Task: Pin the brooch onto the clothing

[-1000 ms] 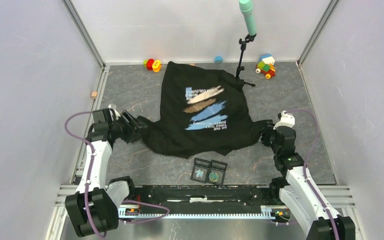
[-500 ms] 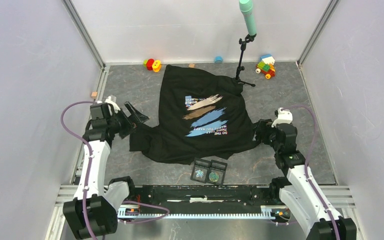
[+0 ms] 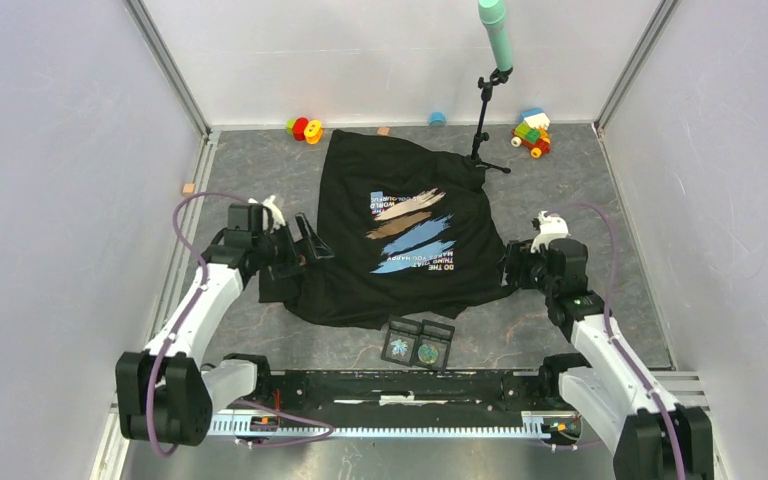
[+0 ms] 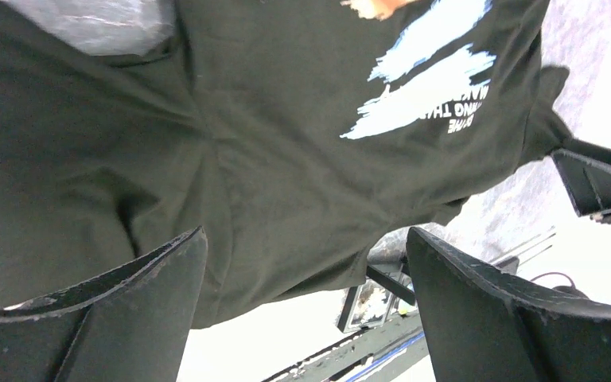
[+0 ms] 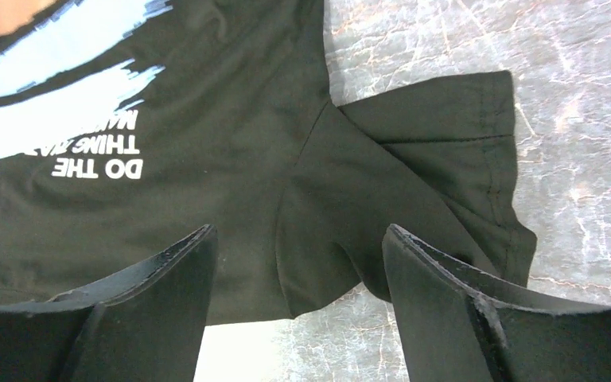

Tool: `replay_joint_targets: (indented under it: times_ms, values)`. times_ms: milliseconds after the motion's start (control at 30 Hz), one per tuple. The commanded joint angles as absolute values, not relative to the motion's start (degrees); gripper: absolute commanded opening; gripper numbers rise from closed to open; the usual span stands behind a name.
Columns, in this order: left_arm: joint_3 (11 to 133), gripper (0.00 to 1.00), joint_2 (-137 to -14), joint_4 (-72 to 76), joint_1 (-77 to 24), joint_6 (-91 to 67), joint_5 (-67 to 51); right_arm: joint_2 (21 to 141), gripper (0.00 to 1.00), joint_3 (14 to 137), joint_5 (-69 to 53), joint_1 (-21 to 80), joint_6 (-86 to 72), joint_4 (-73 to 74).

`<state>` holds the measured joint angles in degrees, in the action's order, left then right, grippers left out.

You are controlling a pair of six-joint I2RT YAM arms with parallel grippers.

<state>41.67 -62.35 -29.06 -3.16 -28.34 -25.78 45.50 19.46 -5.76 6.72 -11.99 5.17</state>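
Your grey marbled table (image 3: 600, 200) carries the black T-shirt (image 3: 400, 270), spread out in the middle with its blue and tan print facing up and its sleeves towards you. Your left gripper (image 3: 302, 255) sits at the shirt's left sleeve, with its fingers (image 4: 127, 310) spread wide over the dark cloth and pinching nothing. Your right gripper (image 3: 513, 268) hangs at the right sleeve, its fingers (image 5: 453, 310) likewise apart above the fabric with nothing between them. A microphone stand (image 3: 488, 100) rises beside the shirt's far edge. An open black case (image 3: 419, 343) lies just beside the shirt's near edge, holding two brooches (image 3: 397, 347). Small toys (image 3: 531, 132) sit along the far wall.
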Motion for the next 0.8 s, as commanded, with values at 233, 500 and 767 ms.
replay_joint_targets:
  times_ms: [233,500,767]
  values:
    - [37.7,1.0,-69.0,-11.7,-12.7,-37.5,-24.4,62.9,0.7,28.7,-6.7,6.8,-8.2,-3.7]
    - [34.0,1.0,-70.8,-7.4,-13.4,-38.8,-23.5,74.9,0.6,31.8,-5.2,6.8,-7.7,-6.1]
    - [31.1,1.0,-73.8,-5.2,-13.4,-39.7,-23.3,73.8,0.34,27.4,-2.2,6.8,-10.5,-3.1]
